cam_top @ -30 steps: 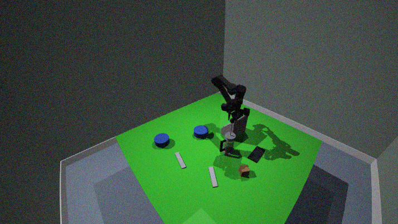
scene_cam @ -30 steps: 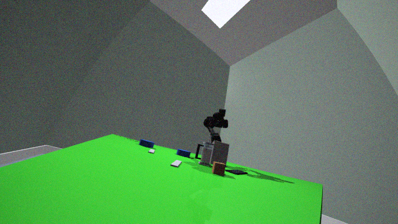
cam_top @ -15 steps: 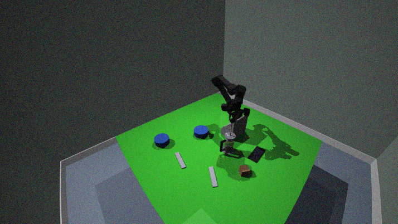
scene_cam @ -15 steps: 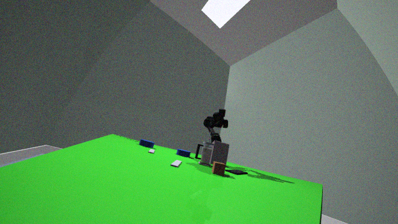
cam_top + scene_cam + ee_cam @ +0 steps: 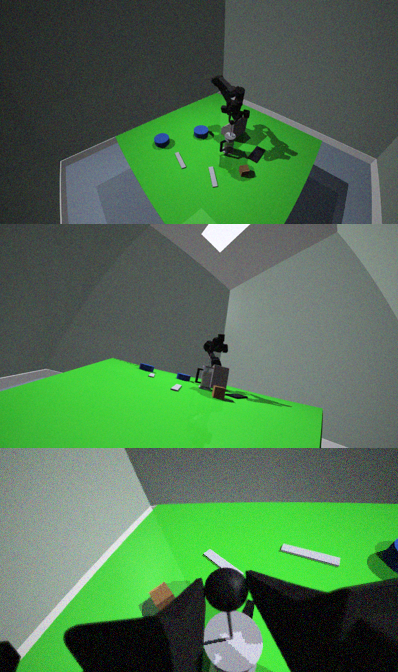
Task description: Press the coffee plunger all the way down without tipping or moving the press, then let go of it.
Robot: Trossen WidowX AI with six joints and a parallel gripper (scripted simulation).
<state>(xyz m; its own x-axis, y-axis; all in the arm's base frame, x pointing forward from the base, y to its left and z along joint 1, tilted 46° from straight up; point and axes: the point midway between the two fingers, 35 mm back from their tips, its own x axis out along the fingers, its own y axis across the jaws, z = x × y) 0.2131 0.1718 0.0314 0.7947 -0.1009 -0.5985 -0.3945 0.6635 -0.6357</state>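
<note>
The coffee press point(image 5: 229, 145) point(image 5: 206, 379) stands upright on the green table, its black handle point(image 5: 222, 146) point(image 5: 197, 375) to the left in the top and exterior views. Its round pale lid point(image 5: 230, 136) point(image 5: 246, 649) shows below the fingers in the wrist view. A thin rod rises well above the lid to the round black plunger knob point(image 5: 226, 593). My gripper point(image 5: 232, 121) point(image 5: 224, 580) is shut on the knob, one finger on each side, above the lid. In the exterior view the fingertips are too dark to make out.
A grey box point(image 5: 241, 127) point(image 5: 221, 376) stands close beside the press. A black flat pad point(image 5: 256, 154) point(image 5: 237, 396), an orange-brown block point(image 5: 244, 169) point(image 5: 218, 393) point(image 5: 161, 594), two white bars point(image 5: 180, 160) point(image 5: 213, 176) and two blue discs point(image 5: 161, 139) point(image 5: 200, 131) lie around it.
</note>
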